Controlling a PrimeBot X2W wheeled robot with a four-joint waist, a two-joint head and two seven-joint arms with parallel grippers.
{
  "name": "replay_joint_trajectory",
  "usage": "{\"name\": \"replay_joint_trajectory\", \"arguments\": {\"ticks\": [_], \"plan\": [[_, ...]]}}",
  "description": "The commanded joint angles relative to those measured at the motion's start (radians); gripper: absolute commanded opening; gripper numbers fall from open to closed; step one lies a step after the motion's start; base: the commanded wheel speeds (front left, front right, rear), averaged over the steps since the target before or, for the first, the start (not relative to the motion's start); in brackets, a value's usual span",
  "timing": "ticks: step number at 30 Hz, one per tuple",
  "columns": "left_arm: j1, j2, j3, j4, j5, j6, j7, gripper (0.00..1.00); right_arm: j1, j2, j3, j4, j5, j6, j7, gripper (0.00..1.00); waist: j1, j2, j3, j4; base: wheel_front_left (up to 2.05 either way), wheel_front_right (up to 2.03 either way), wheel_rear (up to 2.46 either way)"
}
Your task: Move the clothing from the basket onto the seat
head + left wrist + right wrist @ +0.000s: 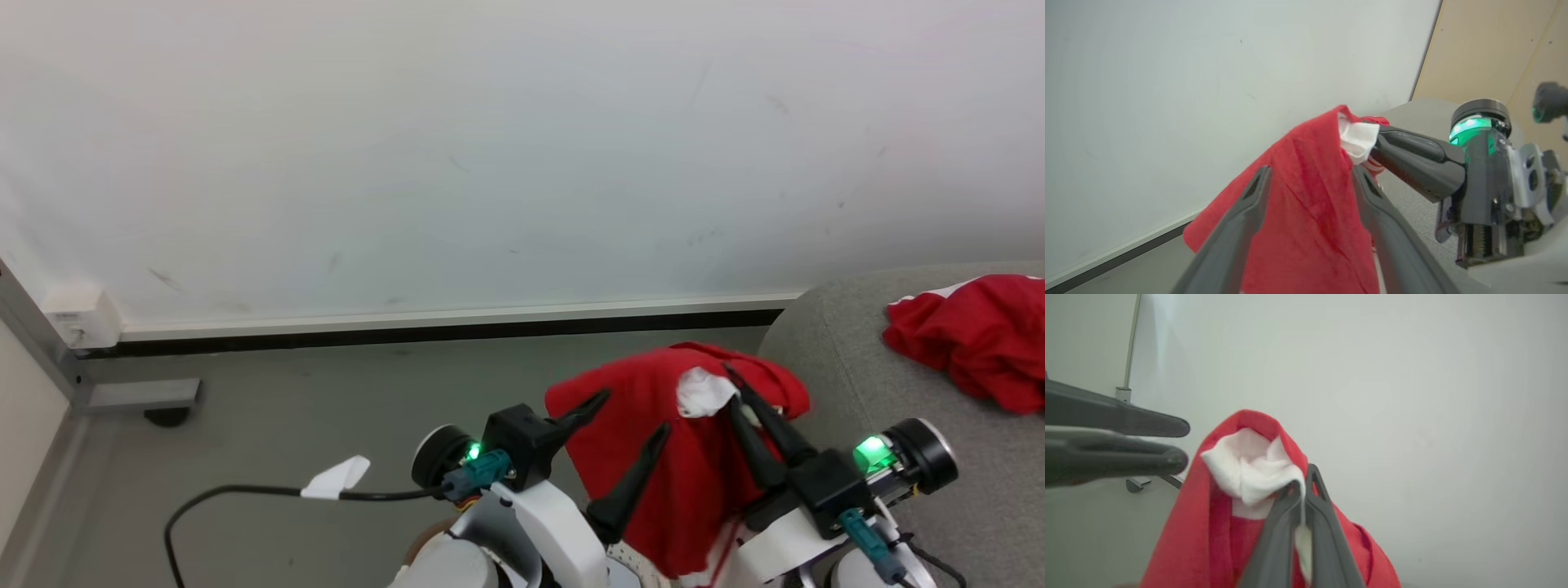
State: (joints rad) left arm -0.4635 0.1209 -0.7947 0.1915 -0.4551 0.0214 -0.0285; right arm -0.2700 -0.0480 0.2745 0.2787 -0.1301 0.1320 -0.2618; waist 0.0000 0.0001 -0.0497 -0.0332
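Right end effector (729, 385) pinching red clothing (702, 490), left end effector (635, 410) spread wide, second red garment (980, 335) on seat (857, 384)

Can't see the lower end of the clothing (694, 482), chopped off by the frame bottom below the right gripper (729, 385). Can't read the blurry tag (1303, 543) pinched in its grip either. Same deal with the other red heap (971, 339) to that gripper's right: clipped by the edge.
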Motion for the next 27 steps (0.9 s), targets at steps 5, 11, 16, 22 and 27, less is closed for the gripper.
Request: {"name": "replay_joint_trajectory", "arguments": {"ticks": [5, 11, 16, 22, 27], "plan": [[0.021, 0.013, -0.005, 0.019, -0.007, 0.000, -0.021, 1.00, 0.005, -0.001, -0.075, -0.033, -0.003, -0.003, -0.001, 0.00, 0.0000, -0.0001, 0.004, -0.014, 0.00, 0.00, 0.00], [0.026, 0.015, -0.006, 0.030, -0.013, 0.002, -0.028, 1.00, 0.005, -0.001, -0.131, -0.058, -0.010, -0.003, -0.001, 0.00, 0.0000, -0.0001, 0.011, -0.054, 0.00, 0.00, 0.00], [0.019, 0.014, -0.008, 0.031, -0.009, 0.005, -0.037, 1.00, 0.002, -0.001, -0.162, -0.077, -0.009, -0.003, -0.001, 0.00, 0.0000, -0.0001, 0.022, -0.093, 0.00, 0.00, 0.00], [0.012, 0.009, -0.011, 0.036, -0.015, 0.002, -0.051, 1.00, -0.003, -0.003, -0.193, -0.101, -0.018, -0.003, -0.001, 0.00, 0.0000, -0.0001, 0.040, -0.170, 0.00, 0.00, 0.00], [0.003, 0.001, -0.020, 0.041, -0.018, -0.001, -0.059, 1.00, 0.007, -0.021, -0.218, -0.124, -0.012, -0.003, -0.001, 0.00, 0.0000, -0.0001, 0.057, -0.234, 0.00, 0.00, 0.00]]}}
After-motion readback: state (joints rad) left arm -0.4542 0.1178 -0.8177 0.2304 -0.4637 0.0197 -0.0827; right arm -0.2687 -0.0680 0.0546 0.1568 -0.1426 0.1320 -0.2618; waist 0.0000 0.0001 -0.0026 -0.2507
